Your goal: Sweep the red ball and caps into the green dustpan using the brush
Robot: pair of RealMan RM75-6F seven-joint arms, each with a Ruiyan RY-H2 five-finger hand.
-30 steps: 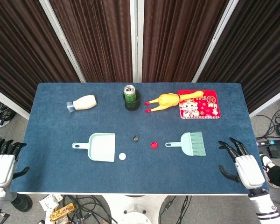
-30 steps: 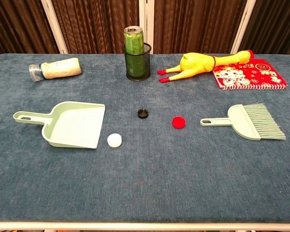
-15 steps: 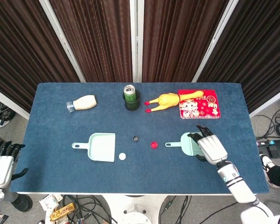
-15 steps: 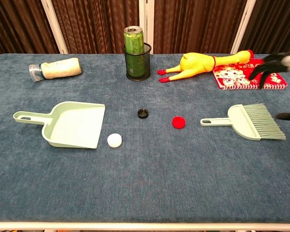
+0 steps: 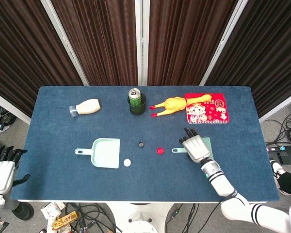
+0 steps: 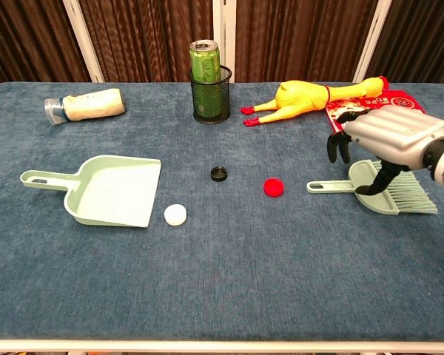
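right hand (image 6: 388, 140) open, fingers spread over brush (image 6: 385, 188).

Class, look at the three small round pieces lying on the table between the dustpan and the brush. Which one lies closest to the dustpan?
The white cap. It sits just off the open edge of the green dustpan, while the black cap and the red piece lie further towards the brush.

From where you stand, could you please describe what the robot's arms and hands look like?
The right hand has a silvery-grey, ridged shell over its back and black fingers; its wrist is grey, and the arm behind is white with dark bands. The left hand, at the table's edge, has the same pale shell and black fingers.
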